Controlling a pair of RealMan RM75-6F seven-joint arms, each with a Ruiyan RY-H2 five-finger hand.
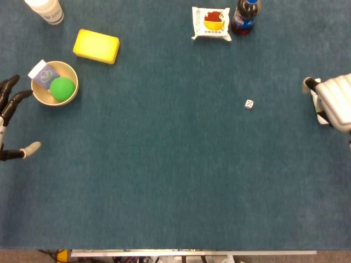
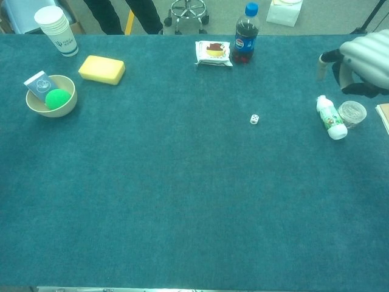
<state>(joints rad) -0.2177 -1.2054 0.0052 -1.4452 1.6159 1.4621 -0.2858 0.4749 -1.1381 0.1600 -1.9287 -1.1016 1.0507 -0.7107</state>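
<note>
R hand (image 2: 358, 61) hovers over white bottle (image 2: 330, 118) lying at table's right edge, fingers apart, nothing held. Clear cup (image 2: 352, 114) just beside bottle; die (image 2: 255, 119) further in. L hand (image 1: 10, 118) spread, empty, near bowl (image 1: 69, 96) at left edge.

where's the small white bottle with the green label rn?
Chest view, right side: small white bottle with green label lies on the blue table, beside a clear cup, below the right hand.

right hand (image 1: 334, 104): cut by edge, hides white bottle (image 1: 318, 112) | left hand (image 1: 8, 123): half cut off
</note>
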